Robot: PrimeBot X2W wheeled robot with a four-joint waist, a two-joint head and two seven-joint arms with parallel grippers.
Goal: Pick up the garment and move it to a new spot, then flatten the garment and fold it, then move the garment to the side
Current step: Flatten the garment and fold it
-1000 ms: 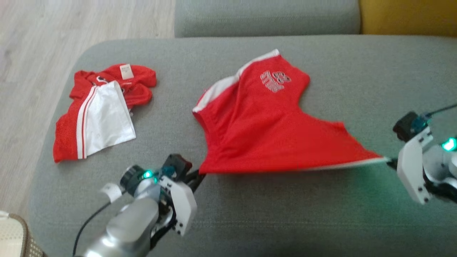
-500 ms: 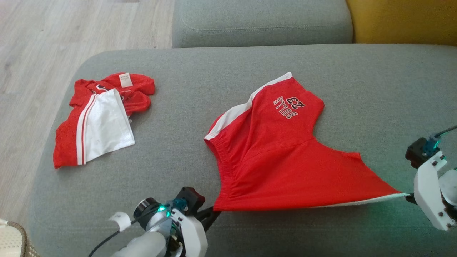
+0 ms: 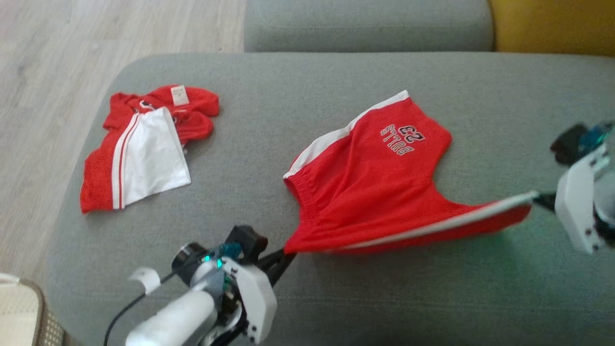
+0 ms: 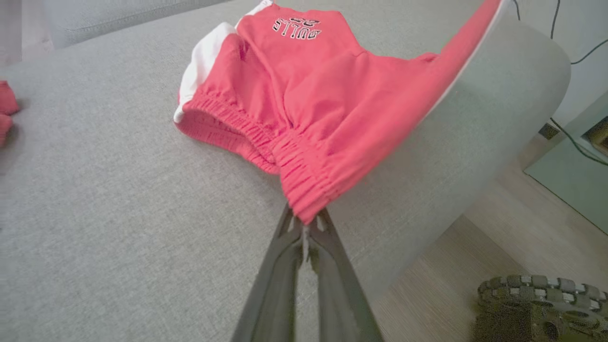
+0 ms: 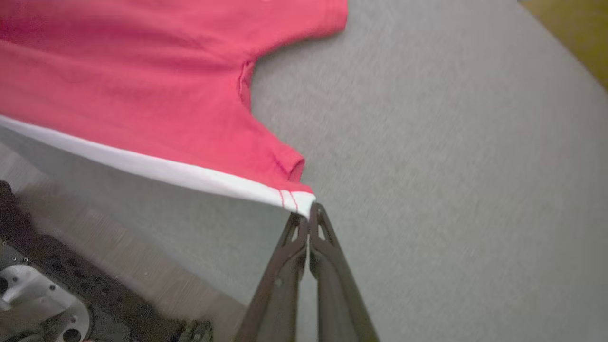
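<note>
The left gripper is pinched on the waistband corner of the red shorts. The right gripper is pinched on the white-edged leg hem. The shorts are stretched between both grippers. Their near edge is lifted off the grey cushion, and the far lettered leg lies on it. A second garment lies well apart, at the cushion's left end.

Soft even daylight, faint shadows, slight motion blur

The red shorts read "BULLS", upside down, probably with "23".
</note>
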